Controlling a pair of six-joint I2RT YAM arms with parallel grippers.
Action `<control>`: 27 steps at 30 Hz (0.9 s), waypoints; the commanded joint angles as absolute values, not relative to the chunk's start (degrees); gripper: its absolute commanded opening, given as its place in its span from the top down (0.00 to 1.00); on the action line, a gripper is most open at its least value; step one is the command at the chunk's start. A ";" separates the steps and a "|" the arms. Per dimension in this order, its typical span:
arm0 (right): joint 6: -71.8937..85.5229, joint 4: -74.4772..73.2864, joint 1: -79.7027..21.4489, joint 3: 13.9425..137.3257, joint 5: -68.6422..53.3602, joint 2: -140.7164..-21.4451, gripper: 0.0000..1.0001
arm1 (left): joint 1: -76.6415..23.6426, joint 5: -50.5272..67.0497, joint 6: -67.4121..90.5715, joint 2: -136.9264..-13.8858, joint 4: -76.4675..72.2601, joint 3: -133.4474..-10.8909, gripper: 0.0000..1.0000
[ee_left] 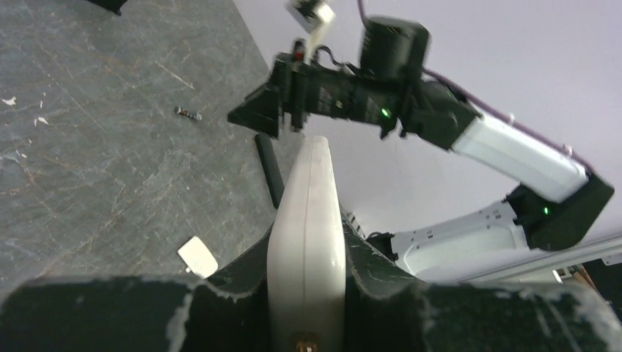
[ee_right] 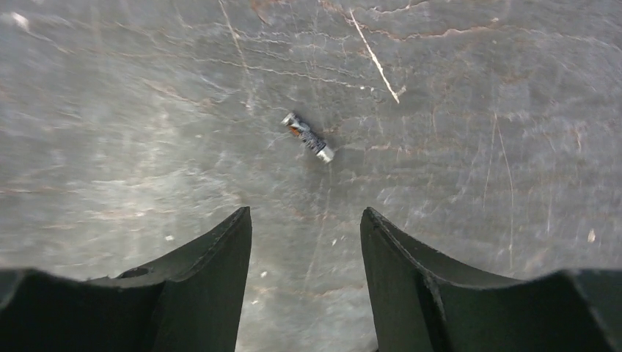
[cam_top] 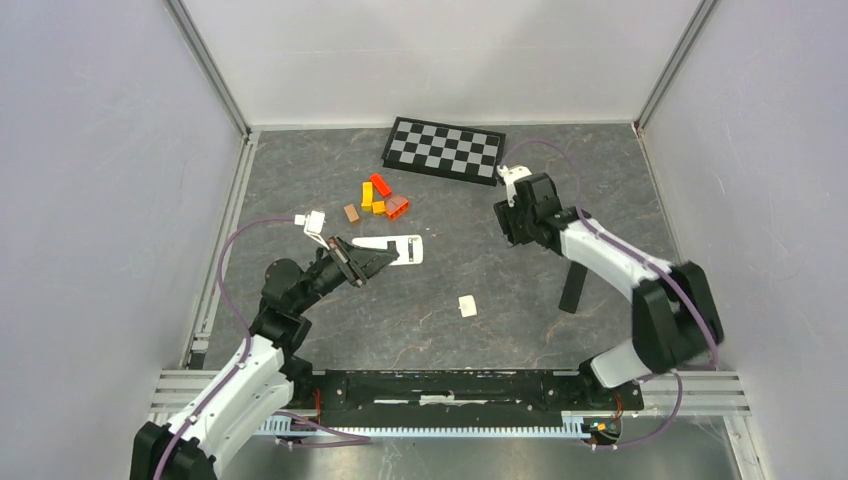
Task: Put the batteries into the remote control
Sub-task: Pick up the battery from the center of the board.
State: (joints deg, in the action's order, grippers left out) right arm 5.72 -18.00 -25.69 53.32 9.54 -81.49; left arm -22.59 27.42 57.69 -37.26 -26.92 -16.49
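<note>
My left gripper (cam_top: 368,262) is shut on a white remote control (cam_top: 395,248) and holds it at the left of the middle. In the left wrist view the remote (ee_left: 308,213) stands edge-on between the jaws of the left gripper (ee_left: 309,238). My right gripper (cam_top: 512,226) hangs open over the floor at the right. In the right wrist view a small silvery-dark battery (ee_right: 308,137) lies on the grey surface a little beyond the open right gripper (ee_right: 304,220). The same battery (ee_left: 188,113) shows in the left wrist view, next to the right gripper (ee_left: 257,116).
A small white battery cover (cam_top: 467,306) lies near the middle front. A black remote (cam_top: 573,285) lies under the right arm. Orange and red blocks (cam_top: 381,197) and a checkerboard (cam_top: 443,148) sit at the back. Grey walls close in both sides.
</note>
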 commanded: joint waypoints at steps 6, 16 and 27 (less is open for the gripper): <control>-17.21 -22.85 -21.09 64.26 0.91 -97.70 0.39 | -22.35 33.82 56.49 -42.07 -30.46 -19.00 0.98; -24.07 -28.52 -18.01 71.25 -7.61 -107.31 0.50 | -22.25 33.15 52.63 -46.26 -27.77 -22.11 0.98; -23.69 -34.08 -17.76 75.67 -4.97 -113.72 0.87 | -22.23 33.20 51.59 -50.04 -27.77 -23.82 0.98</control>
State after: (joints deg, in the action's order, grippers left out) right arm -23.44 -30.81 -17.87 74.54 -7.03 -111.15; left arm -22.50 32.29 54.35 -49.60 -25.87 -21.76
